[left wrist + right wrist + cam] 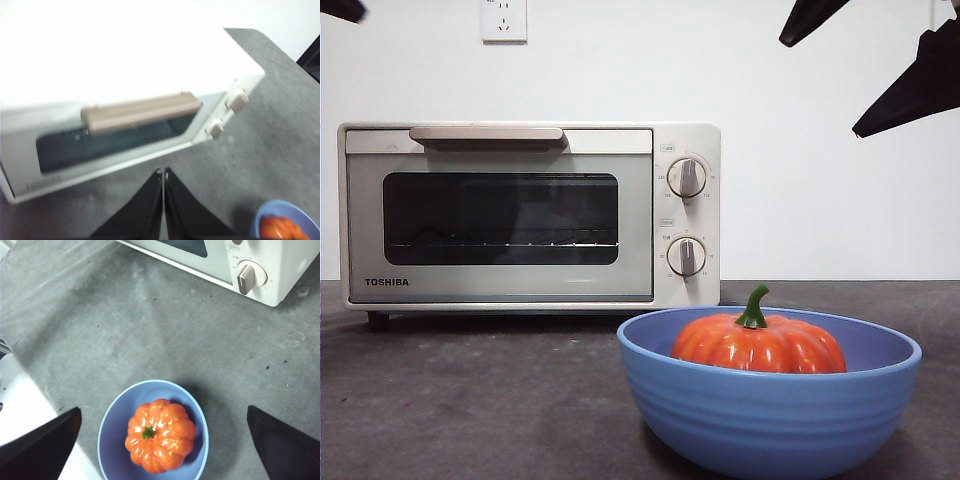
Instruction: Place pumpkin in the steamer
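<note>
The orange pumpkin with its green stem lies in a blue bowl at the table's front right. My right gripper hovers high above the bowl, open wide, its jaws on either side of the pumpkin and well clear of it. The cream steamer stands at the back left with its door closed. My left gripper is shut and holds nothing; it hangs above the table in front of the steamer's handle.
Two round knobs sit on the steamer's right side. The dark grey table runs to a white wall with a socket. A table edge shows beside the bowl in the right wrist view.
</note>
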